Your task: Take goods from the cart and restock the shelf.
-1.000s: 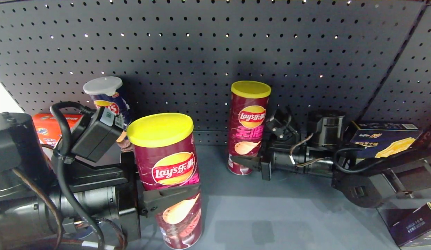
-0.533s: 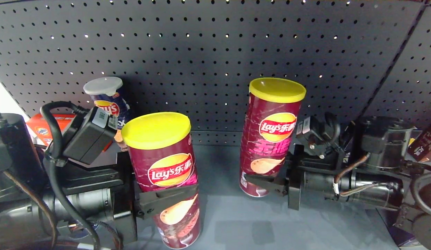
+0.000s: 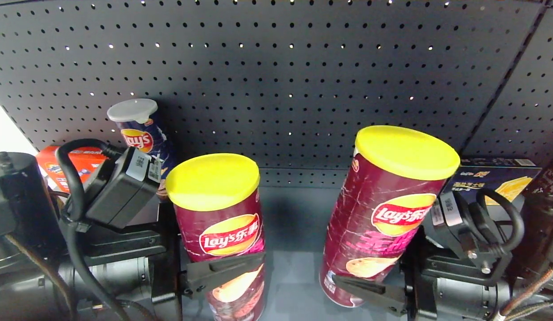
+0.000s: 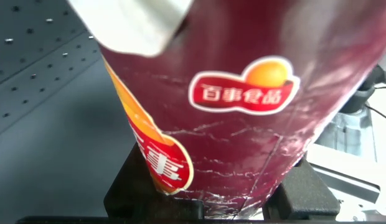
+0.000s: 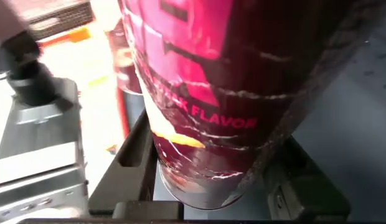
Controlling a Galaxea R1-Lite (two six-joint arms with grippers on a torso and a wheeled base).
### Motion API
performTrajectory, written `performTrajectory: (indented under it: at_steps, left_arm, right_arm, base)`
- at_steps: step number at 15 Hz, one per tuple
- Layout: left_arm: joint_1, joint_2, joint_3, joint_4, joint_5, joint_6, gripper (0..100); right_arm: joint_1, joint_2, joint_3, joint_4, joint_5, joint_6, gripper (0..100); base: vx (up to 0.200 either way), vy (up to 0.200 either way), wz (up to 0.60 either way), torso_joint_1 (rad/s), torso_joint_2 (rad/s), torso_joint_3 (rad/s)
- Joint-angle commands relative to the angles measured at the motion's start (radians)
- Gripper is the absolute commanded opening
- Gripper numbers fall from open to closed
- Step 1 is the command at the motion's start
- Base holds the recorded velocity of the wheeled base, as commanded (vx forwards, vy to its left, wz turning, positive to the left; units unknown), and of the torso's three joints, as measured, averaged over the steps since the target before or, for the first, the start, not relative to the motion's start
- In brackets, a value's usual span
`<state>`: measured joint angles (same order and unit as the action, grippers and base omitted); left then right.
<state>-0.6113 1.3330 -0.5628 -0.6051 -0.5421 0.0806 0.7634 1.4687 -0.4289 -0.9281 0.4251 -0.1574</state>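
Maroon yellow-lidded chip can point(image 3: 383, 214) tilts in the clenched right gripper point(image 3: 363, 283); its twin point(image 3: 223, 223) stands upright, gripped by the left gripper point(image 3: 227, 265), grey shelf floor point(image 3: 294, 214) ahead of both.

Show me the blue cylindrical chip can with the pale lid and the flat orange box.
Blue cylindrical chip can with pale lid point(image 3: 142, 137): head view, printed side.
Flat orange box point(image 3: 85, 166): head view, visible face.

Dark pegboard wall point(image 3: 276, 89), grey shelf floor point(image 3: 294, 267)
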Motion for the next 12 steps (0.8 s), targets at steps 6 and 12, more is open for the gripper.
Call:
performTrajectory:
  at_steps: [6,12]
  left_arm:
    - [-0.008,0.002,-0.002,-0.001,-0.001,0.001,0]
    - [0.001,0.0,0.011,-0.001,0.001,-0.001,0]
  right_arm:
    - [0.043,0.062,0.076,-0.089,-0.002,0.004,0]
    - [0.056,0.174,0.09,-0.192,-0.031,0.006,0]
  base:
    - [0.0,0.0,0.0,0.0,0.0,0.0]
    - [0.0,0.0,0.0,0.0,0.0,0.0]
